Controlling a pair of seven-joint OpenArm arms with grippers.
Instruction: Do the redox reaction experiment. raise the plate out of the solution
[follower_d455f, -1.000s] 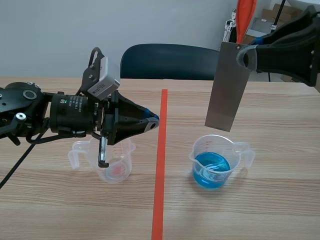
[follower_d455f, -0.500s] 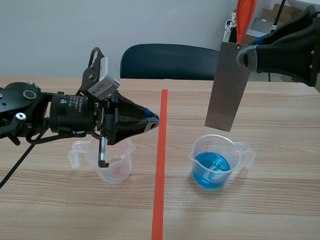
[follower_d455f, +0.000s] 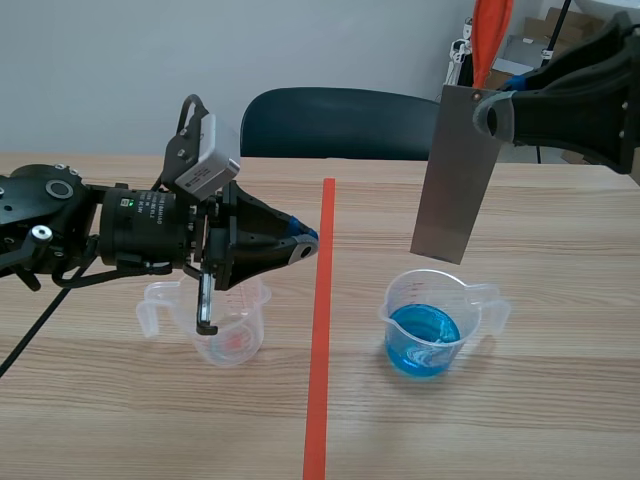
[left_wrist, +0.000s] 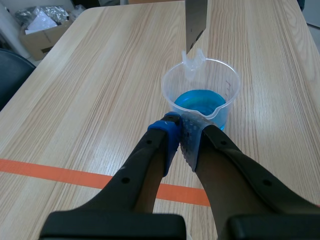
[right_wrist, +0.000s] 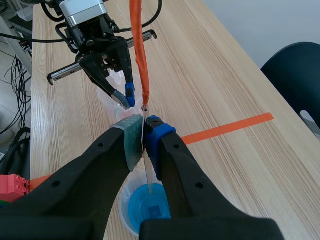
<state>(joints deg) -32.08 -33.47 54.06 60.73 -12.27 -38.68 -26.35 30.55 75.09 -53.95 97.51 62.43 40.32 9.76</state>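
The right gripper (follower_d455f: 487, 111) grips the plate (follower_d455f: 455, 180) clear above the right beaker (follower_d455f: 400, 298); the lift looks done, so next hold it level.

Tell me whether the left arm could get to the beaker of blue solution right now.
Probably yes, from the side: nothing stands between the shut left gripper and the beaker. From above, the plate held by the right gripper hangs over it.

Dark chair (follower_d455f: 340, 124) behind wooden table (follower_d455f: 120, 420)
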